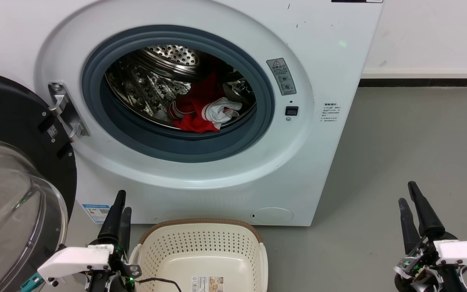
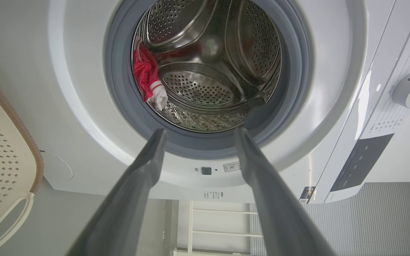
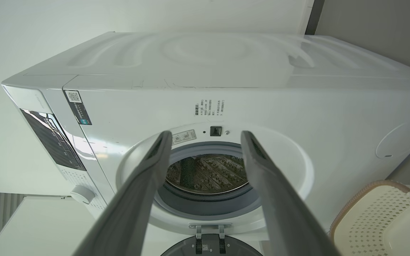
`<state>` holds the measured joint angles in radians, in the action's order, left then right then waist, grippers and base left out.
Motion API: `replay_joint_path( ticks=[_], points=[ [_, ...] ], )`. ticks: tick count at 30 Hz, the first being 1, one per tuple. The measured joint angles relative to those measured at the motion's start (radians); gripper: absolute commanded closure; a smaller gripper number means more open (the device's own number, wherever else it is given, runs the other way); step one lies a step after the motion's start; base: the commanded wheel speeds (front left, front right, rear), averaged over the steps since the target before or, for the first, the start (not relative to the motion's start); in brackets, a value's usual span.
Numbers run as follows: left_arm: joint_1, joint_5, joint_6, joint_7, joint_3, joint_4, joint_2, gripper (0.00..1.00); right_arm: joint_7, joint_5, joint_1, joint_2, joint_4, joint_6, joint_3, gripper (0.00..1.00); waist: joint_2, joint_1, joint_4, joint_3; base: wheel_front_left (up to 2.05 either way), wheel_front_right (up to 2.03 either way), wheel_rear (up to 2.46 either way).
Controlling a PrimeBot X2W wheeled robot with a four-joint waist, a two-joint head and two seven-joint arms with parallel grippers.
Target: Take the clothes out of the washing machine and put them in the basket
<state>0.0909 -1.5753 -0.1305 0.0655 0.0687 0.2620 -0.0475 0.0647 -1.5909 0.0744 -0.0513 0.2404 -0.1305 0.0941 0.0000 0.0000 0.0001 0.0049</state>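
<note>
A smooth grey floor (image 1: 399, 162) takes up the right side of the head view, evenly lit, with a soft sheen. At the upper right of that frame a plain white wall (image 1: 432, 32) meets it at a white skirting board (image 1: 424, 73), with a dark strip (image 1: 420, 82) just beneath. In the left wrist view a white open-framed rack (image 2: 222, 231) stands at bottom centre, and a ribbed grey panel (image 2: 368, 220) covers the lower right.

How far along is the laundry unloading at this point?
Done: the washing machine door stands open and the basket sits empty before it. In hand: nothing; the left hand and right hand are open, low, outside the drum. Left: everything, since the red clothes lie in the drum.
</note>
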Motion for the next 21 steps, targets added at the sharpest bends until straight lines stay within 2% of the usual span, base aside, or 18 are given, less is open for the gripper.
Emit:
replay_joint_path(
  ticks=[9, 21],
  points=[
    [0.014, 0.137, 0.0, -0.035, -0.008, -0.03, 0.0, 0.0, -0.036, 0.113, -0.003, 0.0, -0.03, 0.0, -0.002, 0.0, 0.0, 0.0, 0.003, 0.0, 0.0, 0.0, 0.0],
    [0.019, 0.383, 0.0, -0.086, -0.031, -0.06, 0.0, 0.0, -0.084, 0.407, -0.016, 0.0, -0.089, 0.0, -0.008, 0.0, 0.0, 0.0, 0.014, -0.001, 0.0, 0.0, 0.0]
  ],
)
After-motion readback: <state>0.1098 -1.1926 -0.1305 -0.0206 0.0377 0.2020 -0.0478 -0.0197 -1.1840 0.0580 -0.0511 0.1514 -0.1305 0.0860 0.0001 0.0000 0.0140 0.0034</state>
